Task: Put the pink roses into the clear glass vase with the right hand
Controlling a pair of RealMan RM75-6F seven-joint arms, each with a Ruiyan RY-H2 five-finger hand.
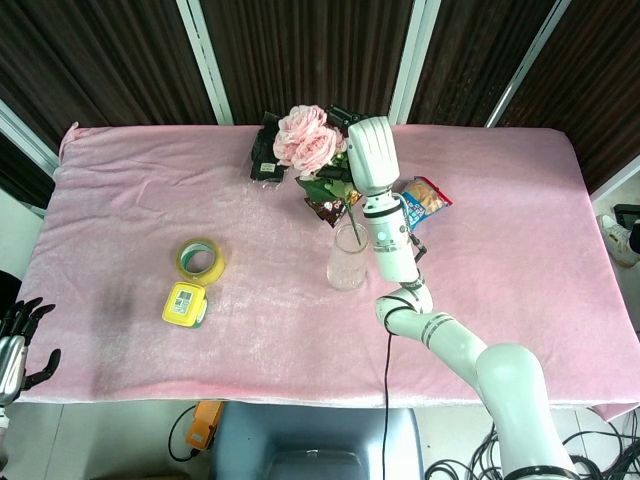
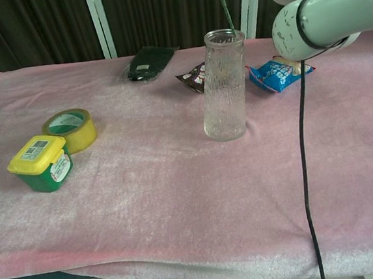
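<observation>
Textured clear glass vase (image 2: 224,87), velvety cloth (image 2: 178,192)

A clear vase (image 2: 223,84) stands upright mid-counter (image 2: 179,205) on pink cloth, a thin green stem (image 2: 225,9) hanging just above its mouth. Behind it lie a dark snack bag (image 2: 193,77), a blue packet (image 2: 277,73) and a black pouch (image 2: 148,63). At left, a tape roll (image 2: 71,128) touches a yellow-lidded tub (image 2: 41,163).

The table (image 1: 520,220), covered in pink cloth, carries a clear glass vase (image 2: 224,84), tape roll (image 2: 70,129), yellow-lidded tub (image 2: 41,163), black pouch (image 2: 147,63) and two snack packets (image 2: 275,72).
</observation>
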